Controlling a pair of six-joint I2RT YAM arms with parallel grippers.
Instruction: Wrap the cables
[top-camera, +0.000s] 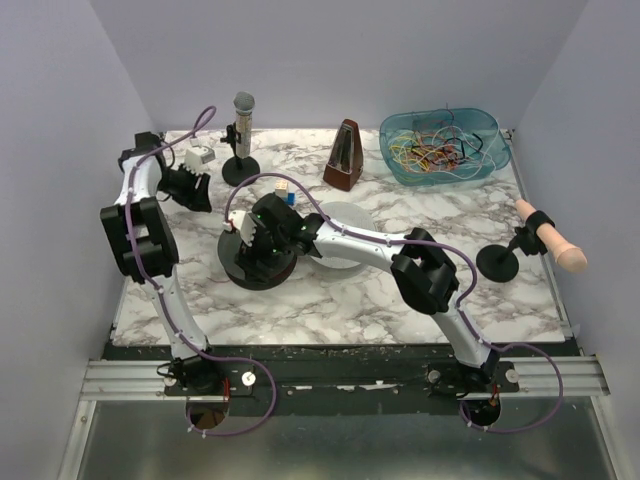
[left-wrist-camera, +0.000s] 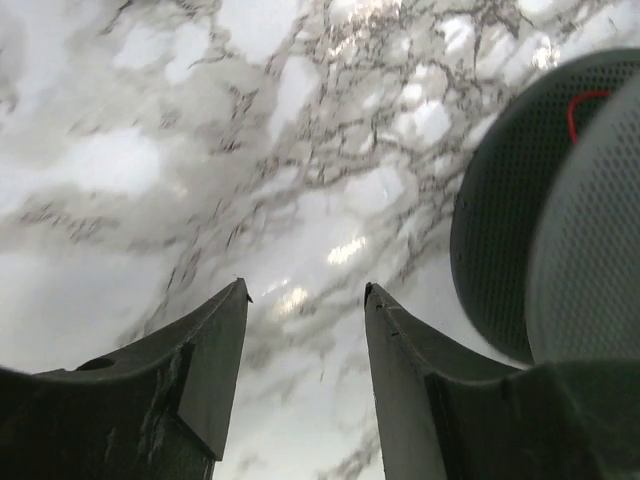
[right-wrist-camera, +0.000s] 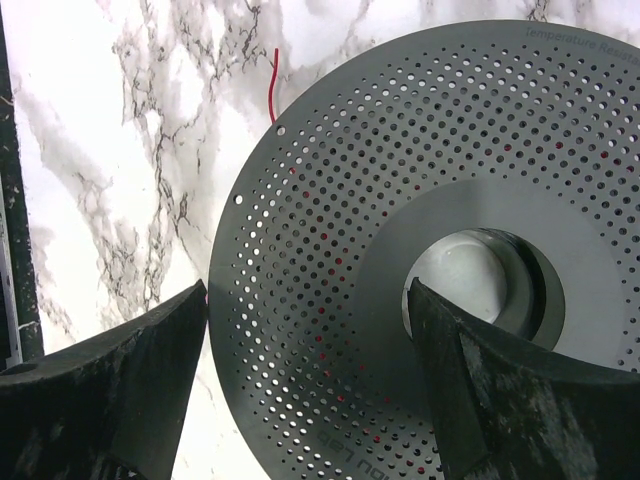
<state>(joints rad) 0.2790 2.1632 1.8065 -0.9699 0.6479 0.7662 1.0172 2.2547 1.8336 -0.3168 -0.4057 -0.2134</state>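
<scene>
**Both grippers open, nothing held; cables in bin, one red wire at spool**

Top view:
- Cables sit as a multicoloured tangle in a clear blue bin at the far right corner of the bench.
- Left gripper is near the far left corner, beside a mic on its stand. Can't tell its finger gap from here.
- Right arm reaches across to the left of centre. Right gripper is over a black spool, and the wrist hides the jaws.
- Metronome stands at the far edge, between mic and bin.

Left wrist:
- Fingers are spread, with only bare marble between them. Nothing pinched.
- The spool's perforated flanges show at the right edge of the view, clear of the fingers. A bit of red wire shows between the flanges.

Right wrist:
- Fingers are spread wide, one on each side of the view, with the spool's perforated flange filling the gap. Can't tell whether they touch it. No wire between them.
- The red wire's free end runs from the flange rim out over the marble. More red shows through the flange holes.
- The hub hole in the flange is open, with something pale inside.
</scene>
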